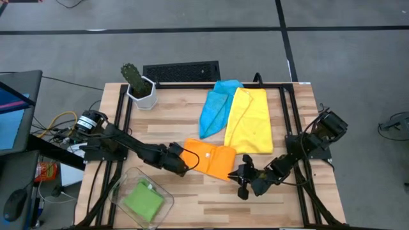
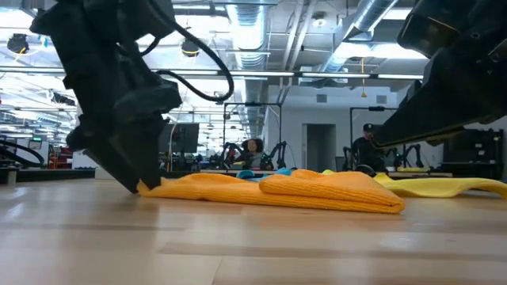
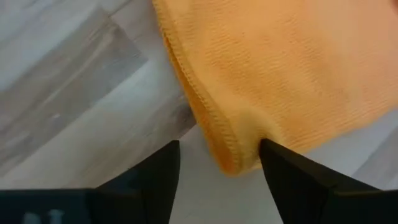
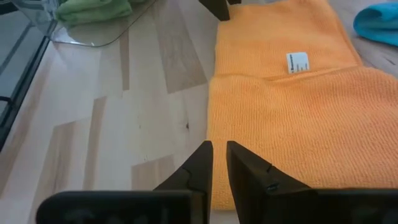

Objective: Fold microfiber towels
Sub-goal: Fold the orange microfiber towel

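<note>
Lying folded near the table's [image 1: 192, 128] middle, the orange towel [image 1: 214, 160] has the left claw [image 1: 185, 161] at its nine o'clock corner, fingers spread wide, cloth corner between them, seemingly ungripped. The right claw [image 1: 241, 179], at five o'clock, is nearly clenched, empty. Green towel [image 1: 144, 199] sits in a clear bin [image 1: 121, 185]; blue [image 1: 214, 105] and yellow [image 1: 250, 118] lie toward twelve.

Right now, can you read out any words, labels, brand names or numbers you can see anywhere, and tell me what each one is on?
White sewn-in tag on the orange towel: it carries printed lines, but they are too small to read.
Nothing else on the table, the other towels or the arms shows any text that can be read.
</note>
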